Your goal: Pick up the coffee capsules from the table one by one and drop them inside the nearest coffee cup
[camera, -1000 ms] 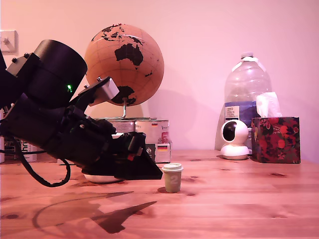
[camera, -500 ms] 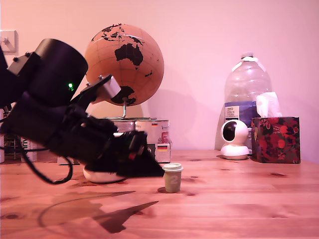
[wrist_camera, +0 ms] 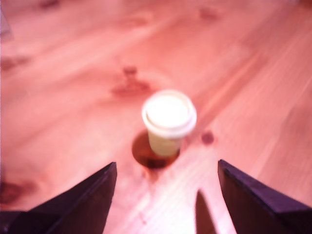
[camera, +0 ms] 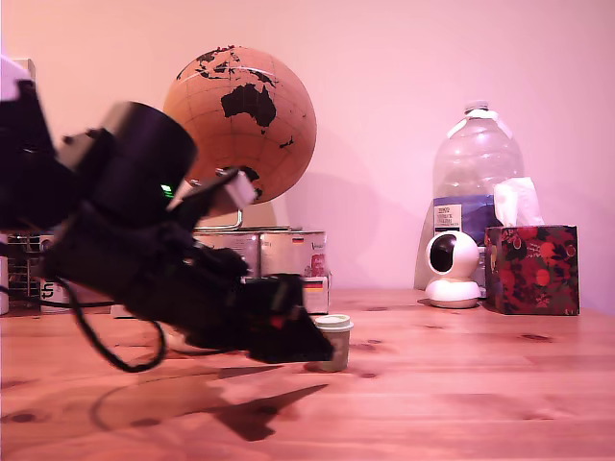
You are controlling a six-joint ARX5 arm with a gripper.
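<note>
Behind the plank table (camera: 461, 394), a globe (camera: 240, 123) and pink wall (camera: 384, 96).

Knotty wooden table (camera: 461, 394): capsule (camera: 333, 342), camera (camera: 453, 269), tissue box (camera: 531, 270), bottle (camera: 478, 168).

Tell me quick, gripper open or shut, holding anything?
Gripper: open, holding nothing; the coffee capsule stands upright on the table ahead of its spread fingers.
</note>
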